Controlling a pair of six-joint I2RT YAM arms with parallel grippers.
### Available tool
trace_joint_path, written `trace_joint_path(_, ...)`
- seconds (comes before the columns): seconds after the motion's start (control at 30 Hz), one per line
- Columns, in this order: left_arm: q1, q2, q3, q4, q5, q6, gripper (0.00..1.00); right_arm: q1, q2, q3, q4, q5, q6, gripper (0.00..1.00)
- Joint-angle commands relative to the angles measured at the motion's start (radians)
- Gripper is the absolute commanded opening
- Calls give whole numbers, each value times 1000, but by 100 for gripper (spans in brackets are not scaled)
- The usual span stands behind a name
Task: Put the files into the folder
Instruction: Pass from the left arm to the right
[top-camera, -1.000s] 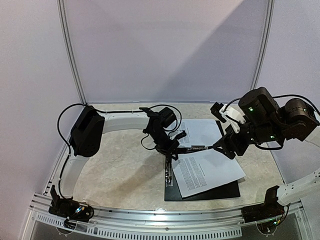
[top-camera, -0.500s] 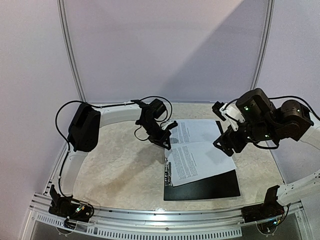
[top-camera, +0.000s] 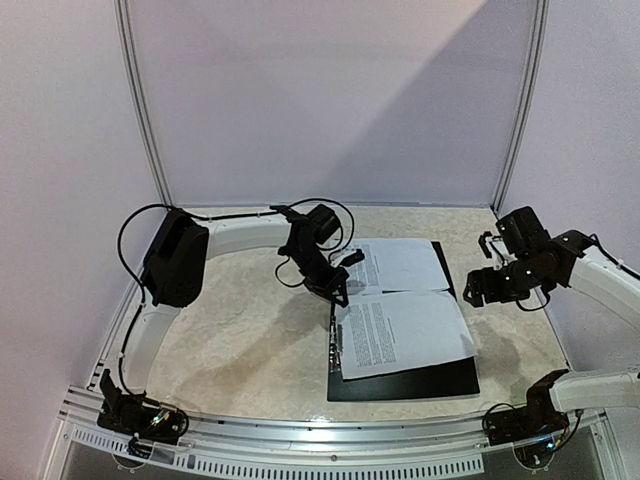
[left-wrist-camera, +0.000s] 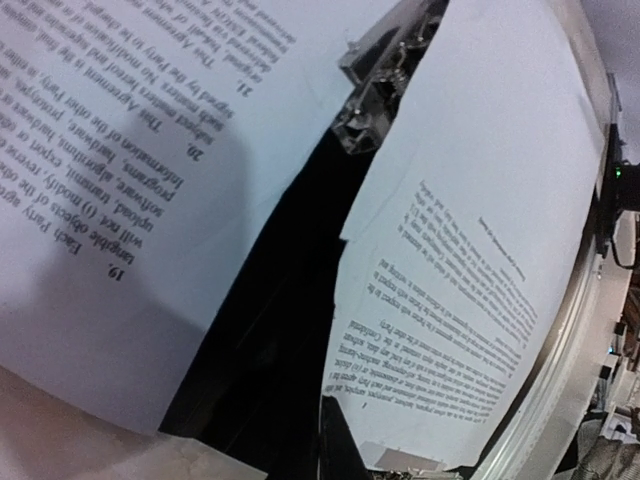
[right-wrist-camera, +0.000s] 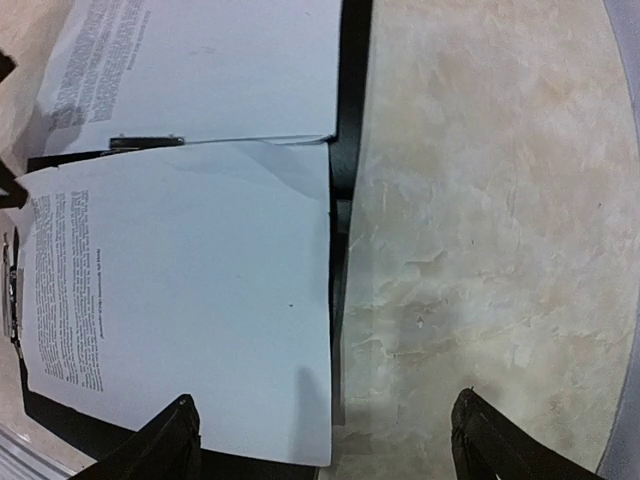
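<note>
1. table (top-camera: 240, 330): beige top with a marble pattern, flat, and bounded along the near edge by a straight metal rail (top-camera: 330, 440). Soft shadows fall across the middle of the surface.

2. folder (top-camera: 420, 382): black, rectangular, lying flat and directly on the table, right of centre. Its black surface shows at the near end and down the right side. A metal clip (top-camera: 337, 352) runs along its left edge.
</note>
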Motion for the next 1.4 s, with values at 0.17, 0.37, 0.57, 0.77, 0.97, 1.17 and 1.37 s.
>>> trace_joint_path(0.17,-34,-3,17,15,48,69,0,-164,128,-117,167,-292,13,82)
trace_joint_path(0.37,-43,-10,8,11,45,84,0,-182,197,-101,199,-326,69,81)
trace_joint_path(0.57,-37,-16,-3,11,45,84,0,-182,251,-152,205,-336,61,79)
trace_joint_path(0.77,-26,-17,-1,13,46,78,0,-182,238,-206,200,-368,74,76)
trace_joint_path(0.97,-26,-9,3,12,43,72,0,-183,226,-241,188,-396,72,65)
trace_joint_path(1.17,-26,-8,7,8,17,64,5,-182,158,-231,180,-424,98,39)
trace_joint_path(1.37,-25,-7,14,2,-8,52,15,-182,117,-216,171,-447,114,18)
